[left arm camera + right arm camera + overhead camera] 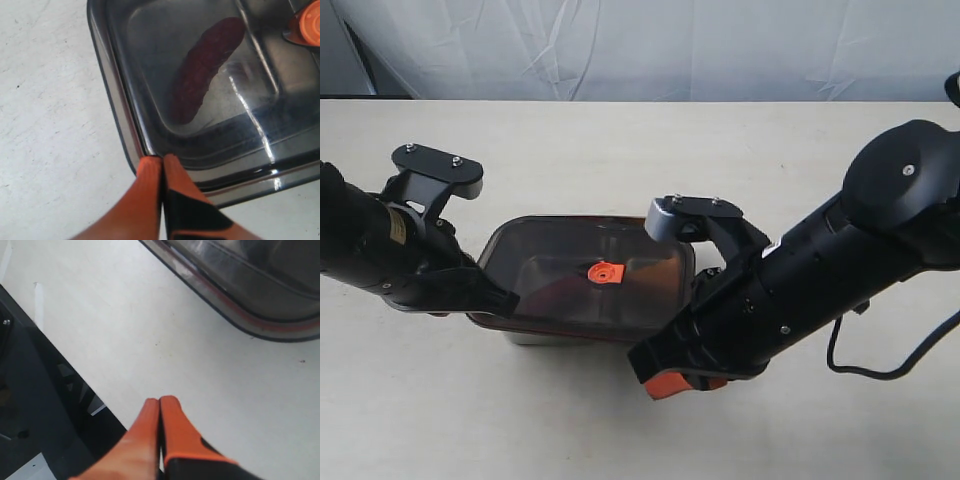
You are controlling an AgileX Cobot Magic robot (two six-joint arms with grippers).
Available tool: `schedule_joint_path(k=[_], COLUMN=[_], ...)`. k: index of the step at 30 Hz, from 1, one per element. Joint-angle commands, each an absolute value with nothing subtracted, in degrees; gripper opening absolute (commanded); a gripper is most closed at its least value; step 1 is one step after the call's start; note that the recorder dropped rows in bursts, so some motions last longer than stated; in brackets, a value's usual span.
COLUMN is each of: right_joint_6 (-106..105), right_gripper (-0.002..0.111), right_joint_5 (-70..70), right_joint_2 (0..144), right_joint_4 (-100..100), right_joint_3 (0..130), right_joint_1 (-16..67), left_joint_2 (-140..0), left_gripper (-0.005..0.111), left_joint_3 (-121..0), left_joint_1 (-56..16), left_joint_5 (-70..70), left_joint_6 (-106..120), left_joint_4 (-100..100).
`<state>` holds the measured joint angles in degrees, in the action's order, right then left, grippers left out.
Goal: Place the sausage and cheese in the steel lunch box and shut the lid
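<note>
The dark smoky lid [570, 262] lies on top of the steel lunch box [535, 339], its orange valve tab [605, 272] at the centre. Through the lid [240, 135] the red sausage [205, 70] shows, lying in one compartment. The cheese is not visible in any view. My left gripper [162, 159] is shut and empty, its tips resting against the lid's left corner [510, 298]. My right gripper [670, 385] is also shut and empty. It hovers over bare table by the box's front right side, a short way off the lid's edge [260, 290].
The box stands mid-table on a pale tabletop [620, 150]. A white cloth backdrop [650, 45] hangs behind. The table's near edge and a dark frame [30, 405] show close to the right gripper. A black cable [880, 368] trails from the right arm.
</note>
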<state>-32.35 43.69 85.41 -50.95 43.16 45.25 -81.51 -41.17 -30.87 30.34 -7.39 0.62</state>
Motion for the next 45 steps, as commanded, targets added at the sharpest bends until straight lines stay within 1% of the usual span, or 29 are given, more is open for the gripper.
schedule_joint_path(k=[1,26,31,38,45], right_joint_6=[-32.6,-32.5,-32.5,-32.5,-32.5], right_gripper=[0.000,0.000,0.000,0.000,0.000], right_joint_5=[43.1,41.4,43.5,44.6,40.8], right_joint_2=[85.6,85.6,85.6,88.2,93.0], right_joint_4=[-51.1,-50.4,-50.4,-50.6,-51.4], right_joint_3=[43.2,43.2,43.2,43.2,43.3], right_joint_1=[45.4,45.4,45.4,48.5,50.3], left_joint_2=[-81.7,-84.0,-84.0,-84.0,-84.0], left_gripper=[0.000,0.000,0.000,0.000,0.000], left_joint_3=[-41.1,-41.1,-41.1,-41.1,-41.1], left_joint_1=[-30.8,-30.9,-30.9,-30.9,-30.9], left_joint_5=[30.3,30.4,30.1,29.9,29.9], left_joint_6=[-7.4,-7.2,-7.2,-7.2,-6.9], left_joint_4=[0.8,1.4,1.4,1.4,1.5])
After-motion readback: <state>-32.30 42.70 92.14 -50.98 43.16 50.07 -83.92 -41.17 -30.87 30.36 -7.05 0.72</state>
